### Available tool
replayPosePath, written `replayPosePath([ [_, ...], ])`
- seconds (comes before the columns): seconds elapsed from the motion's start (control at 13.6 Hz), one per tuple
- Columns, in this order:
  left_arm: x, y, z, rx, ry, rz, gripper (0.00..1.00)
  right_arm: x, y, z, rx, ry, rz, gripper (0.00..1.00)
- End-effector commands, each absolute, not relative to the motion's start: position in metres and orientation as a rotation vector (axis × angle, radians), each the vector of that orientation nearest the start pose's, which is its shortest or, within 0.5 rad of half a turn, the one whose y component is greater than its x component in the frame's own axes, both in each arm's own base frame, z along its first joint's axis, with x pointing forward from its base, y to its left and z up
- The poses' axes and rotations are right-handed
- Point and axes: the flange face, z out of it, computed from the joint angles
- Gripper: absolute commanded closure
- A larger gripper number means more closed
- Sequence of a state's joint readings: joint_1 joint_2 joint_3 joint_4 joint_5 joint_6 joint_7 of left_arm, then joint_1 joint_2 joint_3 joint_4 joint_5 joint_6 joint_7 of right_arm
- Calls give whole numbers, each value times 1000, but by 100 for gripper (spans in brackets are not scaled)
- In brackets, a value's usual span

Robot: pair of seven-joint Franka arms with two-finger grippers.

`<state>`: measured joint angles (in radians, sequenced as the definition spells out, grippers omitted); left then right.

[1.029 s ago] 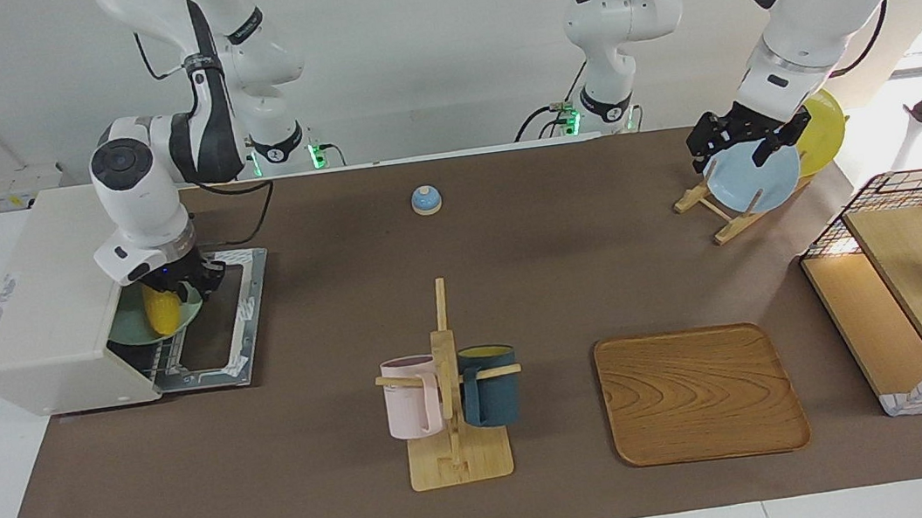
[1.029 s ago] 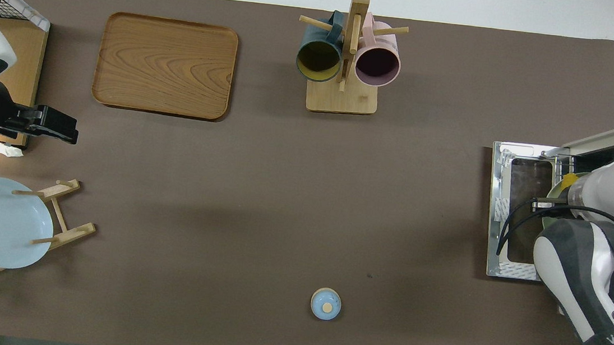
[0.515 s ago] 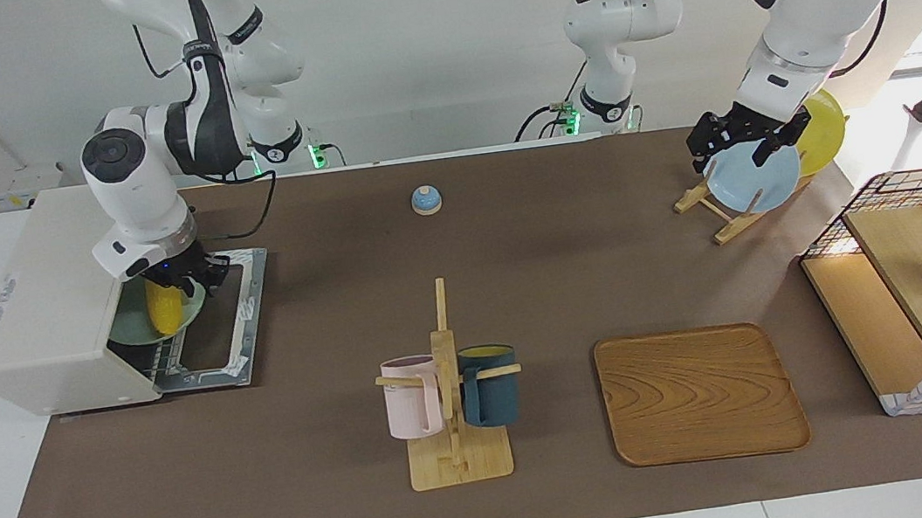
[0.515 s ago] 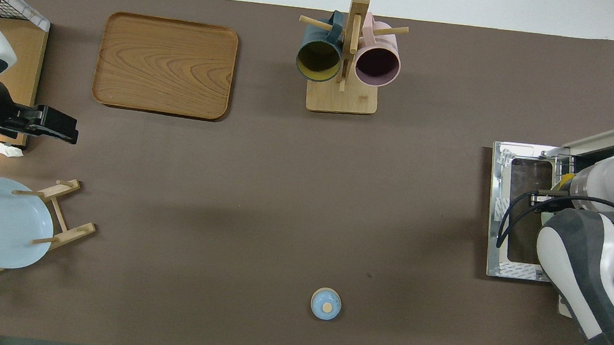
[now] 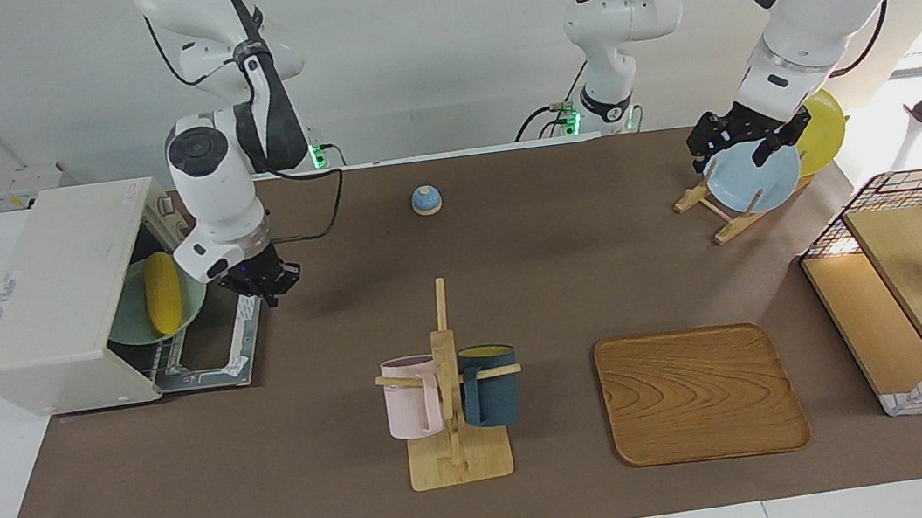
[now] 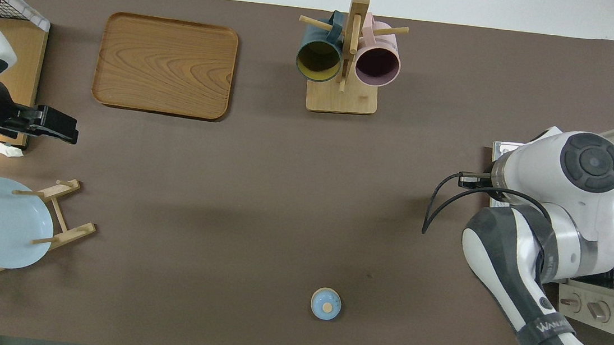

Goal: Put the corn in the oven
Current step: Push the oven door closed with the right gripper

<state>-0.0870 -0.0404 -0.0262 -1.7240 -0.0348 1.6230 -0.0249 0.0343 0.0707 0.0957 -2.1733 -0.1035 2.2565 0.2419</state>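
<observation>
**Corn lies on a plate inside the open oven**

The ribbed yellow corn [image 5: 162, 292] lies on a round, pale green plate [image 5: 136, 321], which sits on the wire rack inside the boxy cream oven [image 5: 52, 292] at the right arm's end of the table. The oven's glass door [image 5: 232, 340] is folded down flat, its metal frame resting on the brown table mat [image 5: 517, 287].

The right gripper [image 5: 264, 290] hangs over the edge of that door, clear of the corn, its black fingertips pressed together with nothing between them. In the overhead view the arm's white shell covers it.

The left gripper [image 5: 735, 139] waits high over the table beside the wooden plate rack [image 5: 714, 206], which holds a smooth light blue plate [image 5: 754, 177] standing on edge; its fingers are spread wide and hold nothing. A yellow plate [image 5: 821, 128] stands in the same rack.
</observation>
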Motion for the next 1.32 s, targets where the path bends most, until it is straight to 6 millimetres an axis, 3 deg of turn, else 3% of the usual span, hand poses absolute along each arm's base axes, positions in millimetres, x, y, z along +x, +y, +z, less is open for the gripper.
replayPosePath([
  [0.0, 531, -62, 581, -3148, 133, 91, 0, 538, 51, 323, -3192, 123, -16, 100],
  [0.15, 531, -62, 581, -3148, 133, 91, 0, 537, 43, 305, -3192, 149, 34, 100],
  [0.44, 531, -62, 581, -3148, 133, 91, 0, 534, 32, 295, -3201, 161, 55, 100],
  [1.25, 531, -63, 582, -3148, 135, 89, 0, 531, 22, 295, -3314, 14, 78, 100],
])
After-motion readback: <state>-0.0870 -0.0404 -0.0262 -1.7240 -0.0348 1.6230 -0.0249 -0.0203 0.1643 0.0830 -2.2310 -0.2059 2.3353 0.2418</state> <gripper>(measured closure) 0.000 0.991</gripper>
